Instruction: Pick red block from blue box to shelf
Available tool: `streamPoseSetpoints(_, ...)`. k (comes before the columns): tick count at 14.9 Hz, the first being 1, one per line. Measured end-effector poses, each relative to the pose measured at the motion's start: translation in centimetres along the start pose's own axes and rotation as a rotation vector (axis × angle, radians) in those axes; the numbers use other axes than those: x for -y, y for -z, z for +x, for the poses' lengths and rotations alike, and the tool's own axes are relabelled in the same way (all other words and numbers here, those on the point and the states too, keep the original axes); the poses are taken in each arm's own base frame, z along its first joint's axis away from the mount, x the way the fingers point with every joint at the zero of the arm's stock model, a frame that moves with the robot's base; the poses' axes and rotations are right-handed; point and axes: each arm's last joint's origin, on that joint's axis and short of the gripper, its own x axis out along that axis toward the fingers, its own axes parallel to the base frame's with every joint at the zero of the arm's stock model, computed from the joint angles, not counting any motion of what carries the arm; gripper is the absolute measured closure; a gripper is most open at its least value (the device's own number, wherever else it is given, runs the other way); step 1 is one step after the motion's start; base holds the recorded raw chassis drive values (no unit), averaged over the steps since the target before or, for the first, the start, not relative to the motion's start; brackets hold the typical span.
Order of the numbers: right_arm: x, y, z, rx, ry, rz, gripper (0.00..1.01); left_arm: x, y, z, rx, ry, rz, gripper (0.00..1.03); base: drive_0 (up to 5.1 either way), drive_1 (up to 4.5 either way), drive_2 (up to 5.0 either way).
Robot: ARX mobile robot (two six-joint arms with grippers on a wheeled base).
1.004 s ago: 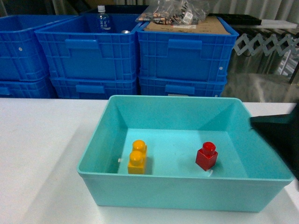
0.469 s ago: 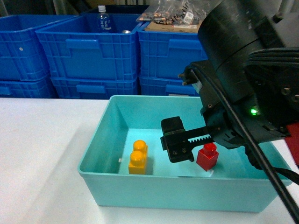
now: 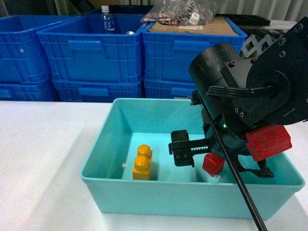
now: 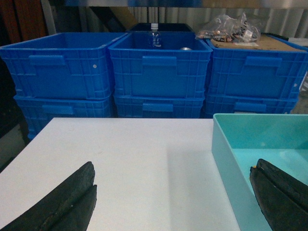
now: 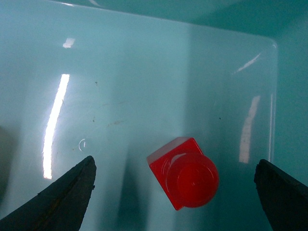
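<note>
The red block [image 5: 185, 173] stands stud-up on the floor of the blue box [image 3: 183, 198], right of centre. In the head view the right arm hides only the top of the red block [image 3: 212, 163]. My right gripper [image 5: 175, 164] hangs open straight above it, one finger on each side, neither touching. A black finger [image 3: 184, 152] shows to the block's left. Over the white table, left of the blue box [image 4: 226, 144], my left gripper [image 4: 173, 166] is open and empty. The shelf is out of view.
A yellow-orange two-stud brick [image 3: 142, 162] stands in the box's left half. Stacked dark blue crates [image 3: 96, 53] line the back, holding a bottle [image 3: 106, 19] and a plastic bag [image 3: 183, 12]. The white table [image 3: 38, 159] extends left. The right arm carries a red part [image 3: 268, 142].
My right arm has swung in from the right edge and come down into the blue box, ending over the red block. Neither block has moved.
</note>
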Motion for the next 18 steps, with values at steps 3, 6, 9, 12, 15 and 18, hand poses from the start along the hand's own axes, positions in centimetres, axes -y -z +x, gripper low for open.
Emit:
streamPoseSetpoints(3, -0.1, 0.3, 1.3, -0.021, 0.013, 0.012, 0.12, 0.0, 0.0, 0.0, 0.000, 0.000, 0.000, 0.05, 0.0, 0.00, 0.0)
streamPoseSetpoints(6, 0.0, 0.8, 2.5, -0.042, 0.024, 0.019, 0.44, 0.0, 0.0, 0.0, 0.000, 0.000, 0.000, 0.05, 0.0, 0.00, 0.0)
streamPoseSetpoints(9, 0.4, 0.4, 2.5, 0.007, 0.023, 0.044, 0.63, 0.0, 0.0, 0.0, 0.000, 0.000, 0.000, 0.05, 0.0, 0.00, 0.0)
streamPoseSetpoints(12, 1.3, 0.7, -0.8, 0.081, -0.044, 0.069, 0.65, 0.0, 0.0, 0.0, 0.000, 0.000, 0.000, 0.05, 0.0, 0.00, 0.0)
streamPoseSetpoints(15, 3.4, 0.0, -9.0, 0.341, -0.151, 0.093, 0.66, 0.0, 0.0, 0.0, 0.000, 0.000, 0.000, 0.05, 0.0, 0.00, 0.0)
streamPoseSetpoints(18, 7.6, 5.8, -17.2, 0.669, -0.059, 0.063, 0.67, 0.0, 0.0, 0.0, 0.000, 0.000, 0.000, 0.05, 0.0, 0.00, 0.0)
